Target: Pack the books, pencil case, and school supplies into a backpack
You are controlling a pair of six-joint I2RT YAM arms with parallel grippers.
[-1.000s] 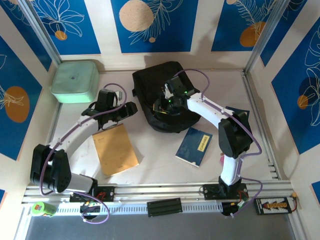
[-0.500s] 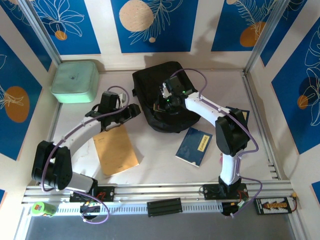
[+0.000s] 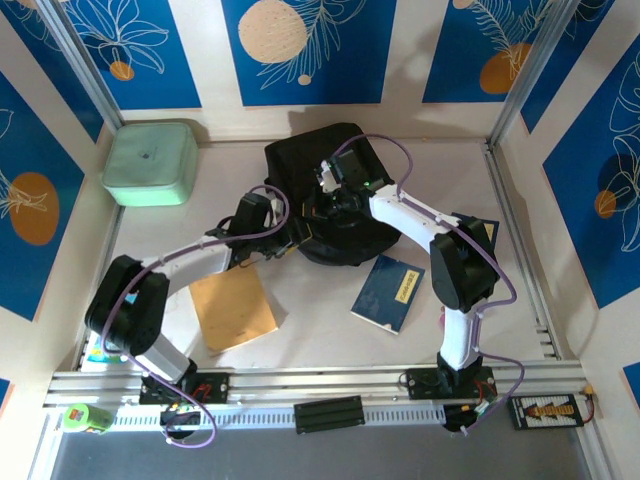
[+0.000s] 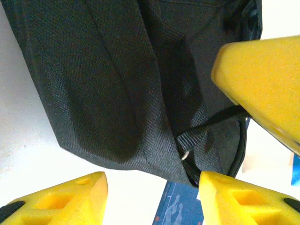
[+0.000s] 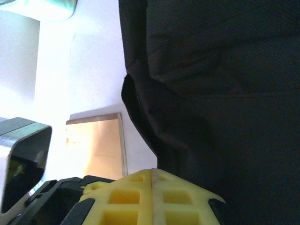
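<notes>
Early on, I judge: left gripper [image 3: 288, 234] apart beside backpack [image 3: 300, 155], right gripper [image 5: 152, 185] closed over it, book [image 3: 388, 292] unpacked on tabletop nearby.

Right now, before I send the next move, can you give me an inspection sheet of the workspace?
Surface: white table, no spills seen.
Job's things: black backpack lies far centre; one blue book lies flat near it, a second book sits partly under the right arm.
Clutter: tan notebook front left; mint-green box far left corner.
End effectors: left end effector open at the backpack's edge; right end effector shut against the backpack, a grip on fabric cannot be told.
Cables: purple cables loop along both arms, one over the backpack.
Surroundings: blue patterned wall panels; metal rail along the near edge.
</notes>
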